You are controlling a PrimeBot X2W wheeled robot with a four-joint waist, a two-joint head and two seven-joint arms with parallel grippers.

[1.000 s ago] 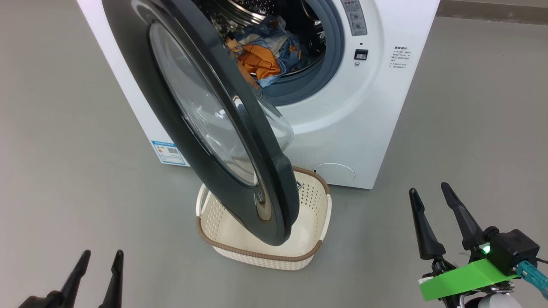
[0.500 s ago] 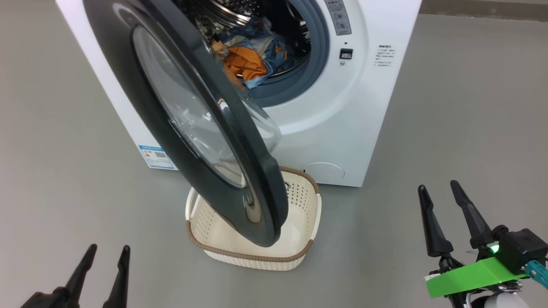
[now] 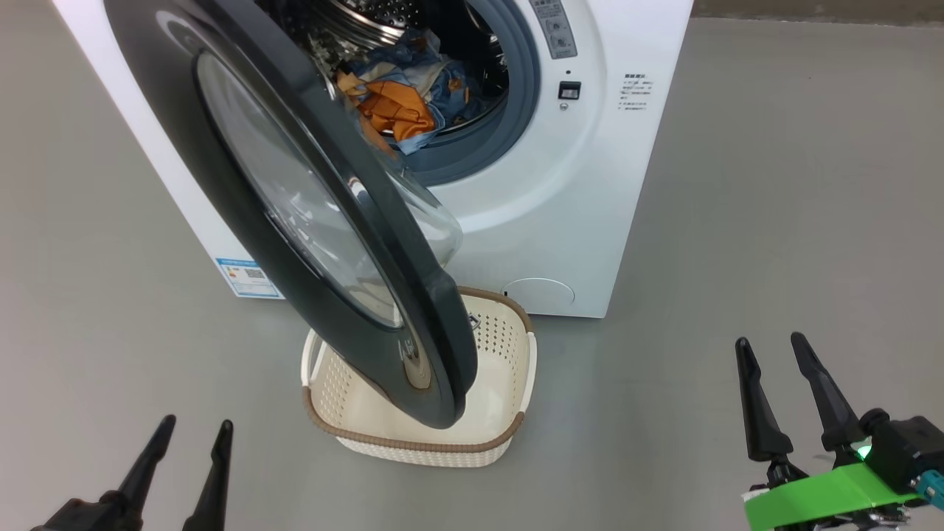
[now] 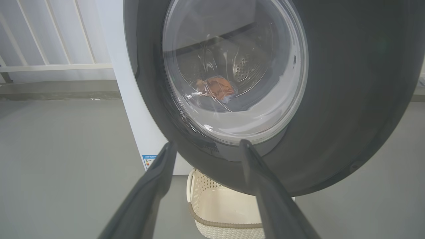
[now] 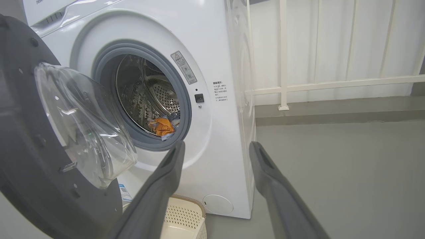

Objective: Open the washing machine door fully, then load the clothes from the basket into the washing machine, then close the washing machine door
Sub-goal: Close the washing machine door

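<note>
Smooth grey floor (image 3: 774, 184), matt and evenly lit, running up to a white railing (image 5: 332, 84) of slim upright bars and one horizontal rail. Directly beneath the railing, a low grey kerb (image 5: 332, 111) carries its post; behind the railing, a pale, plain wall (image 5: 382, 39).

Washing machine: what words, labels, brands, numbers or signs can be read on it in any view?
Nothing is clear enough to quote.
Brand lettering at the top of the washing machine: cut off by the picture's edge, unreadable.
Warning sticker beside the drum opening: a warning triangle; its text is too small.
Printed lines right of the opening: too small.
Blue energy label low on the front: too small.
</note>
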